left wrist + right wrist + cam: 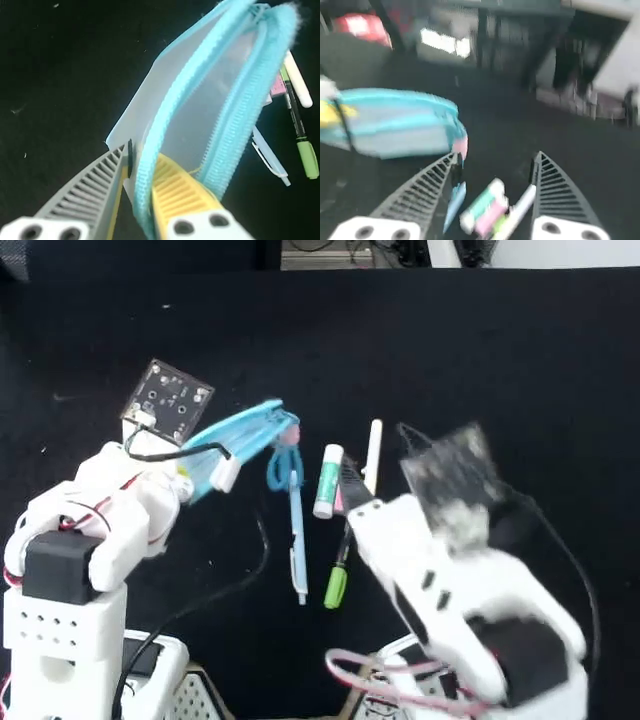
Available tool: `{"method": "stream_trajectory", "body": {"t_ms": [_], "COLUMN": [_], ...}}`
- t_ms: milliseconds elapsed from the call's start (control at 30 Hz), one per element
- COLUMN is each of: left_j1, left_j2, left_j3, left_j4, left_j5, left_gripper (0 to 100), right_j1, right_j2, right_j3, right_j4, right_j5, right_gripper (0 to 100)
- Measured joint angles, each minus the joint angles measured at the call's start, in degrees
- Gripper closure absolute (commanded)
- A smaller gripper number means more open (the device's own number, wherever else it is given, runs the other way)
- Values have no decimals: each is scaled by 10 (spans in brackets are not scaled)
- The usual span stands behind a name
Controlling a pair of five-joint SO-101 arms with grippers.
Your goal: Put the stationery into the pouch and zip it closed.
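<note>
On the table (500, 360), nothing packed yet.
Left gripper (142, 160) clamps the open pouch (240, 440); right gripper (495, 160) hangs spread above the glue stick (482, 212) and pens (298, 530).

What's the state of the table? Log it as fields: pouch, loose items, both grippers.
pouch: light blue, zip open
loose items: blue pen, glue stick, white pen, green marker, all on the black table, outside the pouch
left gripper: shut on the pouch's edge, one finger inside the opening
right gripper: open, holding nothing, above the glue stick
</note>
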Motion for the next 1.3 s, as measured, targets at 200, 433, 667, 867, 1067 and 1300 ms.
{"method": "stream_trajectory", "body": {"t_ms": [200,433,667,867,1067,1300], "left_j1": [38,-20,-69,-72,-72,-73], "left_j2": [-31,-42,-42,-43,-43,-42], "left_j3": [20,21,0,-14,-14,-14], "left_j4": [53,69,121,148,148,80], "left_j5": [-2,66,170,193,193,199], "left_gripper": [874,801,800,816,978,971], "right_j1": [11,1,-5,-5,-5,-5], "right_j2": [34,40,40,40,40,40], "right_j3": [-30,-32,-32,-32,-32,-32], "right_j4": [22,23,23,23,23,23], "right_j5": [-2,-2,-2,-2,-2,-2], "right_gripper": [769,769,769,769,769,769]}}
